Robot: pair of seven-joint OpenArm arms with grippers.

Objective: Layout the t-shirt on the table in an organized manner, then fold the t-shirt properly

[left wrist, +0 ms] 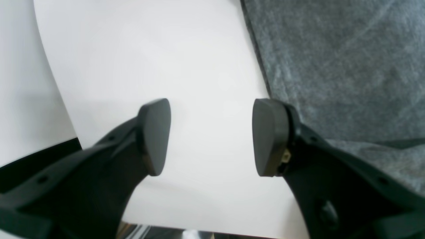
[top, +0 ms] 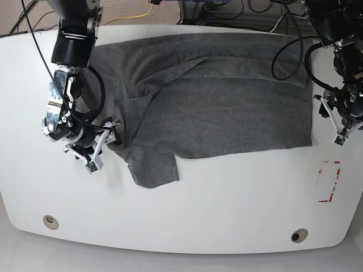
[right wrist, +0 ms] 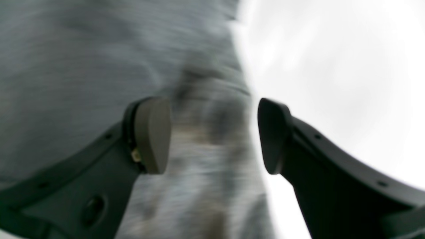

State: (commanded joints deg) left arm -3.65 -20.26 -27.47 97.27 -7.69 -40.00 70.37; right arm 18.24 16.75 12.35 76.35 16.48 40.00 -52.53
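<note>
The dark heather-grey t-shirt (top: 227, 107) lies spread across the white table (top: 227, 198), with one sleeve pointing toward the front left. My right gripper (top: 105, 140) is at that sleeve's left edge. In the right wrist view, which is blurred, it (right wrist: 214, 134) is open with grey cloth (right wrist: 83, 59) under and between its fingers. My left gripper (top: 332, 120) is just off the shirt's right edge. In the left wrist view it (left wrist: 212, 136) stands open over bare table (left wrist: 149, 59), with one finger (left wrist: 270, 136) at the t-shirt's border (left wrist: 332, 66).
A red tape rectangle (top: 329, 181) marks the table's front right. Two round grommet holes (top: 50, 221) (top: 299, 234) sit near the front edge. Cables and a carpeted floor lie beyond the far edge (top: 227, 14).
</note>
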